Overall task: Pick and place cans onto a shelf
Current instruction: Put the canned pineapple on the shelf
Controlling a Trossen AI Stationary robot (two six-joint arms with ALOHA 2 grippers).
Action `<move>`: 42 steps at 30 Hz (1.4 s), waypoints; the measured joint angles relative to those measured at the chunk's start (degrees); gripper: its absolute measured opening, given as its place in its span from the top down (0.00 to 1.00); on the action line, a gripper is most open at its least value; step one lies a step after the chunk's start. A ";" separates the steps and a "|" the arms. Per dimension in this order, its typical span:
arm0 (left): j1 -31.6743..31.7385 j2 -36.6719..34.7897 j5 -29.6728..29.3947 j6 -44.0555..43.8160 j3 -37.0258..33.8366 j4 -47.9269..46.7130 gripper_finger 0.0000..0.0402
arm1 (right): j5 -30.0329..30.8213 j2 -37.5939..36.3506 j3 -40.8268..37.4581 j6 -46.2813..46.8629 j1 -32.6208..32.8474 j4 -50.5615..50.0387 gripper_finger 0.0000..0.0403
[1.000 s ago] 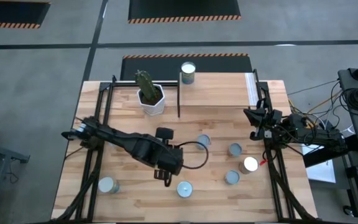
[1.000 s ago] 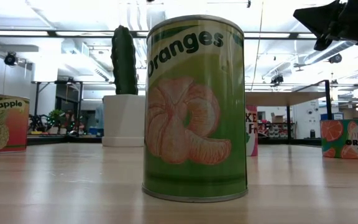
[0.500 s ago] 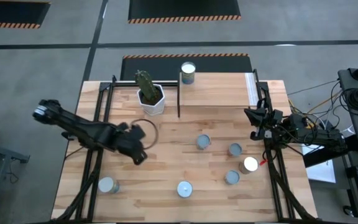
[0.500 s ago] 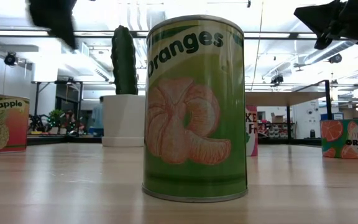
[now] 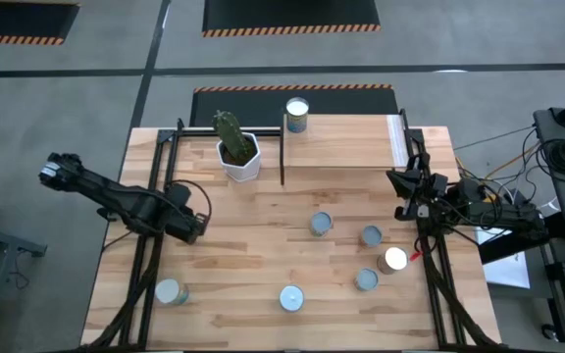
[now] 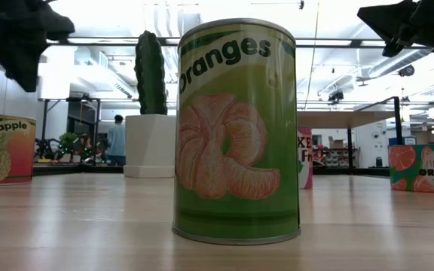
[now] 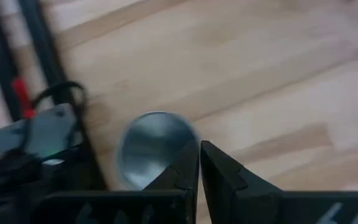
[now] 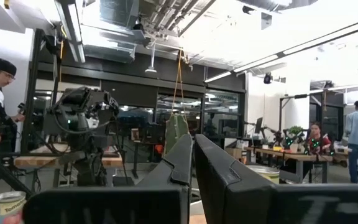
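Counting seven cans (image 5: 292, 297), one on shelf (image 5: 346, 142)

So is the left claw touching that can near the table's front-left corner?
Apart. The high view shows the left claw separated from the can by bare tabletop.

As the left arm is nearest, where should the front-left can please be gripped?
Across its round sides, coming straight down from above: the can stands alone and upright, shiny top up. The left gripper is shut and must open first.

"Oranges" is on the near green metal can (image 6: 237, 129); "Pineapple" is on the left red-and-yellow can (image 6: 4, 148).
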 joint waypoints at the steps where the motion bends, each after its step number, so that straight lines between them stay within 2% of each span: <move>1: 0.00 0.21 -0.01 -1.10 -0.10 -1.23 1.00 | 0.00 0.00 0.00 -0.06 0.00 -0.01 0.98; 5: 0.00 0.78 -0.24 -3.16 -1.80 -2.37 0.98 | 0.02 0.00 0.00 -0.25 0.00 0.00 0.98; 9: 0.00 0.76 -0.26 -4.57 -2.93 -1.08 0.89 | 0.02 0.00 0.00 -0.38 0.00 -0.02 0.98; 13: 0.00 0.77 -0.28 -6.23 -3.37 -1.12 0.73 | 0.02 0.00 0.00 -0.33 0.00 -0.02 0.98; 21: -0.02 1.70 -0.26 -7.88 -3.93 -1.15 0.31 | 0.02 0.00 0.00 -0.36 0.00 -0.04 0.98; 26: -0.02 2.99 -0.24 -7.61 -4.54 -0.85 0.14 | 0.01 0.00 0.00 -0.42 0.01 -0.04 0.98; 30: -0.02 3.71 -0.20 -8.84 -6.33 -0.60 0.10 | 0.00 0.00 0.00 -0.77 0.00 -0.07 0.98; 42: -0.02 3.58 0.24 -9.51 -8.61 2.06 0.12 | 0.00 0.00 0.00 -0.79 0.00 -0.13 0.98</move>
